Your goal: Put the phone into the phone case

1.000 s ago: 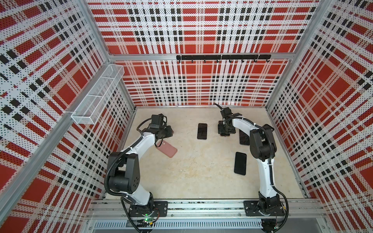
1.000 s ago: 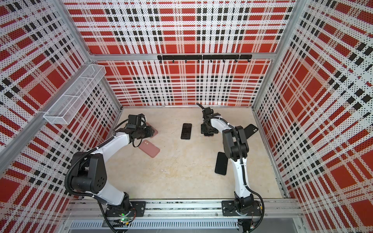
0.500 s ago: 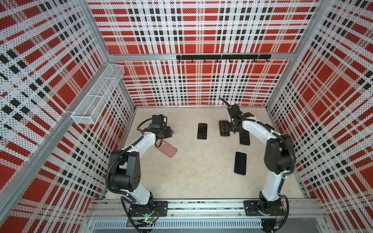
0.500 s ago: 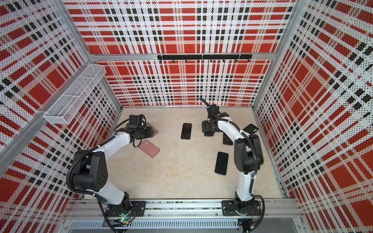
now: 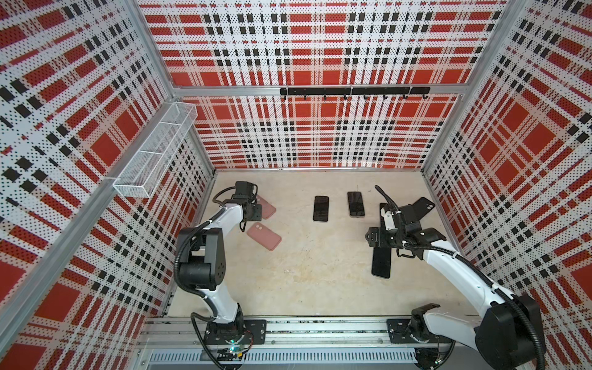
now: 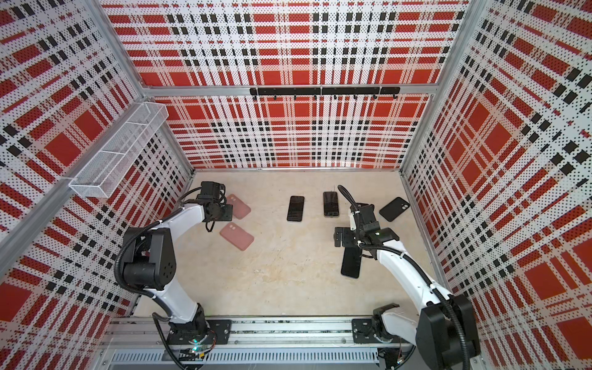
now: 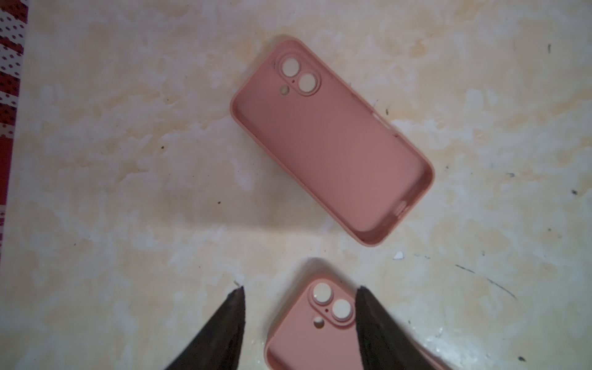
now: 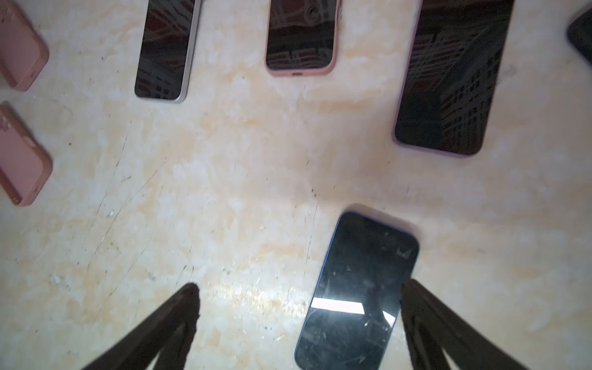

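Left gripper: the left gripper (image 7: 300, 288) hangs over the camera-cutout end of a pink case (image 7: 307, 339). Its fingers stand partly apart and one is clear of the case's side, so it grips nothing.
Second case: a second pink case (image 7: 330, 144) lies hollow side up just beside the first, at the upper left of the table (image 5: 304, 272) in both top views. Treat this one as ready to receive a phone.
Right gripper: the right gripper (image 8: 302, 285) is spread fully wide and empty. You can read that spread as clearance for the phone's width ahead of a descent.
Task phone: the blue-edged phone (image 8: 358, 288) lies flat, screen up, at the right of the floor in both top views, well apart from both pink cases. It sits nearer one finger than the other, so centre the jaws before you close.
Other items: a silver-edged phone (image 5: 321, 209) and a pink-cased phone (image 5: 356, 204) lie side by side at upper centre. A black case (image 5: 419, 209) lies at the upper right.
Risk: a flat phone offers only thin edges to grip, so expect slipping.
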